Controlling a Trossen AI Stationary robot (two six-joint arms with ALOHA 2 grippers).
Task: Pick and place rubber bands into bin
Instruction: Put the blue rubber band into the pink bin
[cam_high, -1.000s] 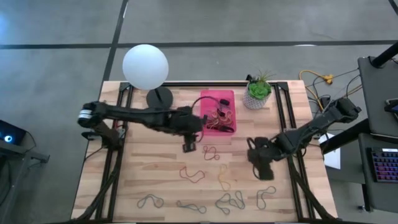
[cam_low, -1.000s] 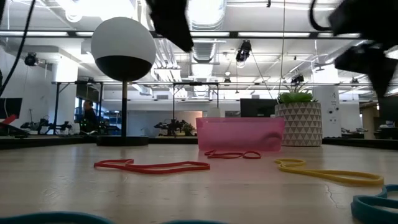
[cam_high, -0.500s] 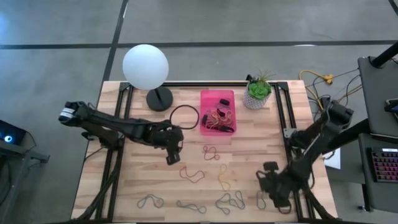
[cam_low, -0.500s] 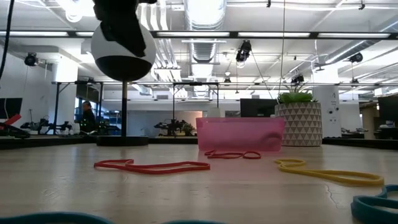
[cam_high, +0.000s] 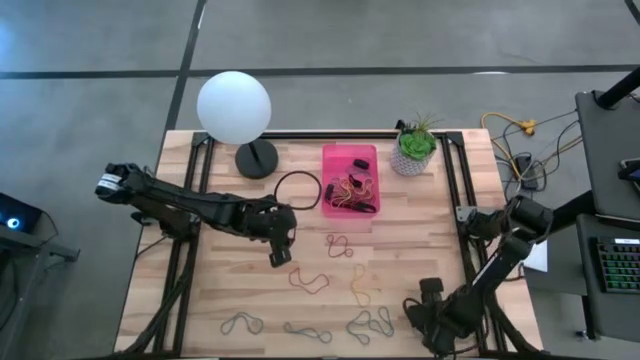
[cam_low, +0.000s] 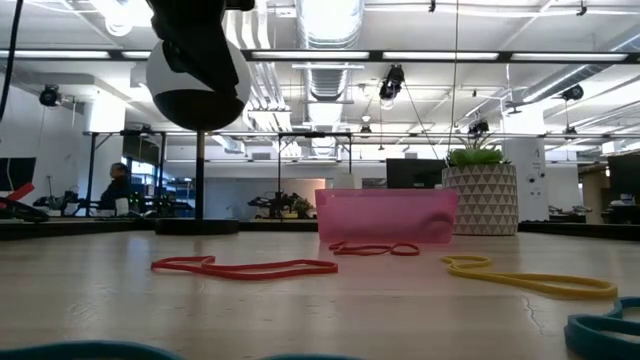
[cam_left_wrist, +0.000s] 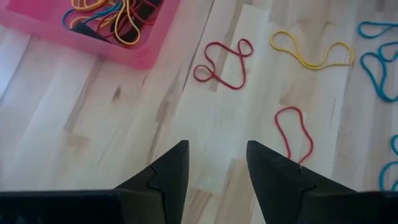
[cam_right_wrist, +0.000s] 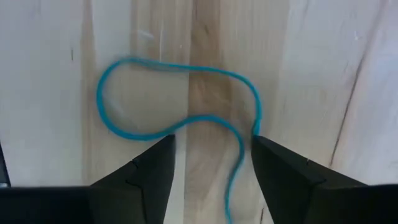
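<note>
Several rubber bands lie flat on the wooden table: a red one (cam_left_wrist: 224, 62), a yellow one (cam_left_wrist: 311, 50), another red one (cam_left_wrist: 295, 134) and teal ones (cam_high: 372, 323) near the front edge. The pink bin (cam_high: 350, 180) at the back middle holds more bands. My left gripper (cam_left_wrist: 216, 149) hangs open over bare wood, nearer the front than the bin. My right gripper (cam_high: 432, 322) points down at the front right, open, its fingers on either side of a strand of a teal band (cam_right_wrist: 174, 99). My right gripper comes at the teal band from above, pointing down. The band lies flat on the table and its strand (cam_right_wrist: 256, 127) runs close by one fingertip (cam_right_wrist: 264, 146). I cannot tell whether they touch.
A white globe lamp (cam_high: 234, 108) stands at the back left. A potted plant (cam_high: 415, 150) stands right of the bin. Black frame rails (cam_high: 180, 270) run along both table sides.
My left gripper has drawn back from beside the bin toward the table's left and near edge, then stopped. My right gripper has swung from the table's right middle to the near edge and sunk over the teal band there.
</note>
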